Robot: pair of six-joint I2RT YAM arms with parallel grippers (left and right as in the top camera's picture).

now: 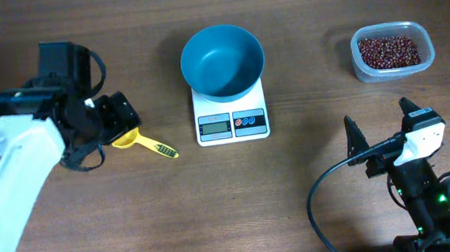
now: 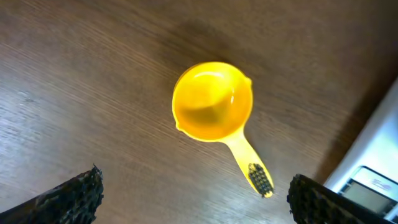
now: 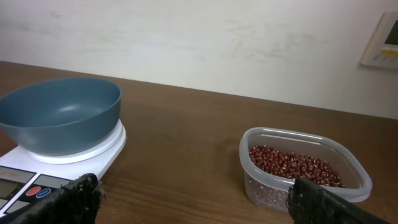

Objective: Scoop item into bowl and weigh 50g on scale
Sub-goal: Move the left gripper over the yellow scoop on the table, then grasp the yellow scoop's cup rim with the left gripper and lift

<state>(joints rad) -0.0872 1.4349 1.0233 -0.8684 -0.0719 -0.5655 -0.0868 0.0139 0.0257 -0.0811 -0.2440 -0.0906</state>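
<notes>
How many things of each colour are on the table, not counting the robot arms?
Blue: 1, the bowl
White: 1, the scale
Yellow: 1, the scoop
Clear: 1, the tub
Red-brown: 1, the heap of beans in the tub
Total: 5

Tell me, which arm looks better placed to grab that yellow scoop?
The left. The left claw, open, hangs right above the yellow scoop. The right claw sits beyond the scale, over by the tub of beans.
</notes>
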